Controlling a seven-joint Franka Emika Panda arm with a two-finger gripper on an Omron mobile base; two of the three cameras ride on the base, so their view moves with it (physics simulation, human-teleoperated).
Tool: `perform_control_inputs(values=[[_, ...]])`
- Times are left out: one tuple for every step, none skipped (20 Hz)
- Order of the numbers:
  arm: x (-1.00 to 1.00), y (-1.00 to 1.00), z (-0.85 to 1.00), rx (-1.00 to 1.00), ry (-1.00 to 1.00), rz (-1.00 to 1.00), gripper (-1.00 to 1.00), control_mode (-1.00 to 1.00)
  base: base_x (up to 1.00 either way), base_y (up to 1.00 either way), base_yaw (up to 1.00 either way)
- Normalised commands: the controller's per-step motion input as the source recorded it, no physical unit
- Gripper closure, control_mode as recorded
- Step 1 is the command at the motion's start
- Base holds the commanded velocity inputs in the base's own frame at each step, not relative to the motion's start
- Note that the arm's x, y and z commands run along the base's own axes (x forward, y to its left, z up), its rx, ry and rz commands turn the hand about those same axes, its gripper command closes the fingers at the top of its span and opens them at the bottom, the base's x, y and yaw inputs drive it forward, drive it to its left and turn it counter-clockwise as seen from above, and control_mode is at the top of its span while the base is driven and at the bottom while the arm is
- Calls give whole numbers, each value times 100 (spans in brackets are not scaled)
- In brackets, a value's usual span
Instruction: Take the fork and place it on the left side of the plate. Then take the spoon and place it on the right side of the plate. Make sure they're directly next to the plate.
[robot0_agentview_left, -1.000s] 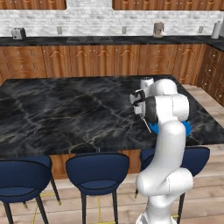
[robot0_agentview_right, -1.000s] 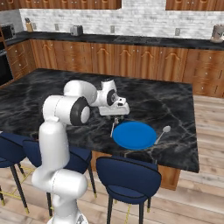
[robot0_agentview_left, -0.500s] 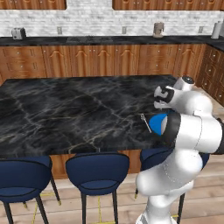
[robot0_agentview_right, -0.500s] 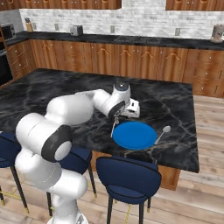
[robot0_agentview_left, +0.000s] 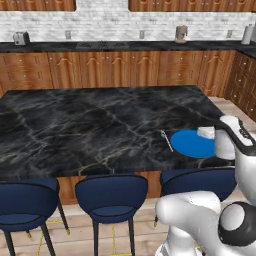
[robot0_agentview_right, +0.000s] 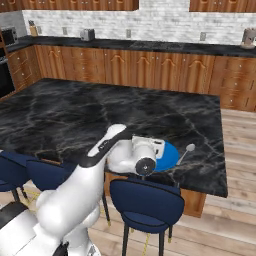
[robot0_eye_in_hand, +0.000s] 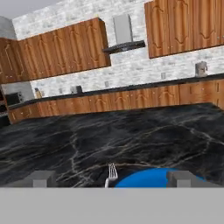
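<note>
1. My pincer (robot0_eye_in_hand: 109, 183) is released, jaws wide apart with nothing between them; its two grey tips (robot0_eye_in_hand: 40, 178) sit at the bottom of the hand view, one at lower left and one at lower right.

2. The thin silver metal fork (robot0_agentview_left: 166, 140) lies on the black marble counter (robot0_agentview_left: 90, 125), just beside the left rim of the flat round bright blue plate (robot0_agentview_left: 192, 144), right of centre in the left base view. In the hand view its prongs (robot0_eye_in_hand: 112, 171) show at bottom centre, close to the plate's edge.

3. The silver round-bowled spoon (robot0_agentview_right: 185, 152) rests on the counter at centre right of the right base view, near the plate's far rim (whether it touches the rim I cannot tell), its handle slanting down toward the counter edge.

4. Judging from this, the fork half looks done and the spoon is what remains.

5. Risks as I see them:
   - My wrist sits low over the plate, so swinging across to the spoon could drag the plate and undo the fork's placement.
   - The spoon is slim and lies flat; closing too high would pinch air, too low would scrape the marble.
   - It lies close to the counter's edge, so a nudge could send it off onto the wooden floor (robot0_agentview_right: 240, 165).
</note>
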Motion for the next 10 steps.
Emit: perform_control_inputs(values=[[-100,-19,100,9,-81,0,-100,-100,0,0,0],[-100,-22,100,10,-69,0,-100,-100,0,0,0],[-100,-21,100,15,-47,0,-100,-100,0,0,0],[-100,-23,100,17,-38,0,-100,-100,0,0,0],[-100,-25,100,24,-16,-5,-100,-100,0,0,0],[-100,-26,100,26,-8,-6,-100,-100,0,0,0],[-100,-26,100,27,0,-7,-100,-100,0,0,0],[-100,-19,100,27,7,-10,-100,-100,0,0,0],[-85,-9,100,22,22,-10,-100,-100,0,0,0],[-54,0,100,17,47,-9,-100,-100,0,0,0]])
